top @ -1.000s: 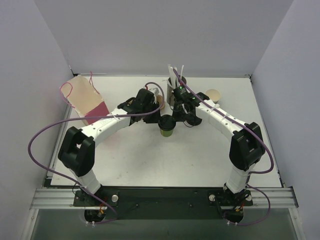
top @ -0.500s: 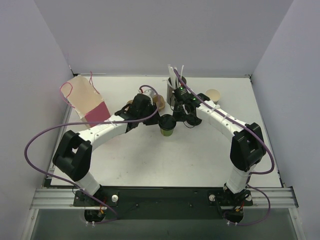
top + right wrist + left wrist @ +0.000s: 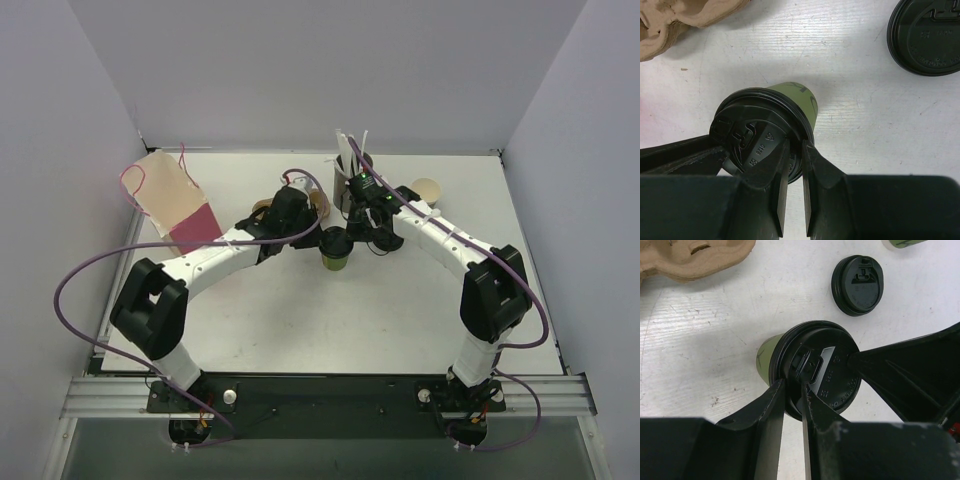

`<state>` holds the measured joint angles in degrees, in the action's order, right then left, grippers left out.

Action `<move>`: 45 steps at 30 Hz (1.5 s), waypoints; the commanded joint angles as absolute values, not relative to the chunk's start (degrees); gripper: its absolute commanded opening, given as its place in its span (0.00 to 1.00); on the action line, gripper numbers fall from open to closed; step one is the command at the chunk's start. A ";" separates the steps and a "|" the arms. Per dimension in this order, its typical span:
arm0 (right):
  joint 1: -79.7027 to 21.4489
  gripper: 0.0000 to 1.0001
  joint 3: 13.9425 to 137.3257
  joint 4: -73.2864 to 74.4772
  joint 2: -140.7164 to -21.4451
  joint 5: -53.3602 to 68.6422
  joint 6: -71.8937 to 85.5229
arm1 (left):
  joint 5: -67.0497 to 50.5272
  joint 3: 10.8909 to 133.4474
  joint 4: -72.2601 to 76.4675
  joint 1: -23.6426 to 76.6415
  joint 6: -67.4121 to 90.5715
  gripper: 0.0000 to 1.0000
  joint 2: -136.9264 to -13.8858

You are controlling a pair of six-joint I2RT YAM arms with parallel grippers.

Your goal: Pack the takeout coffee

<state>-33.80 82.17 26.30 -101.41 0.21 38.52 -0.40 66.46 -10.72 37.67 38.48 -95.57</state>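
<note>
The takeout coffee (image 3: 333, 260) is a small green cup standing mid-table with a black lid (image 3: 334, 243) on it. My left gripper (image 3: 321, 240) reaches it from the left and my right gripper (image 3: 348, 240) from the right. In the left wrist view the left gripper (image 3: 794, 387) is shut on the near rim of the lid (image 3: 832, 365), with the right fingers (image 3: 895, 365) at the opposite rim. In the right wrist view the right gripper (image 3: 796, 145) pinches the lid (image 3: 757, 135) rim above the green cup wall (image 3: 800, 97).
A second black lid (image 3: 857, 285) (image 3: 930, 37) lies on the table beside the cup. A brown cardboard cup carrier (image 3: 690, 257) sits behind it. A grey straw holder (image 3: 350, 165), a cream-inside cup (image 3: 427, 188) and a tan-and-pink paper bag (image 3: 170, 200) stand further back.
The left wrist has swung a little nearer and lower, then edged right toward the cup. The cup, its lid and the right arm have stayed put.
</note>
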 commanded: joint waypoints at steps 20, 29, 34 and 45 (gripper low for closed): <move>-33.58 0.11 80.68 30.24 -107.05 3.34 37.27 | 8.53 72.71 -36.04 40.43 29.70 0.28 -108.28; -33.14 0.11 78.75 29.62 -107.14 3.95 37.00 | 1.76 62.58 -28.04 41.22 34.45 0.27 -110.13; -32.70 0.11 78.92 29.44 -106.44 3.95 36.83 | 4.39 69.92 -33.30 41.13 32.53 0.32 -104.95; -32.70 0.11 82.96 31.38 -107.14 4.83 34.98 | 6.85 86.39 -40.08 41.05 27.42 0.40 -103.98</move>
<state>-32.16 83.57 23.46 -103.31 3.86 36.93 7.66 83.29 -30.33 40.51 29.74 -102.32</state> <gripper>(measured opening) 0.116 0.398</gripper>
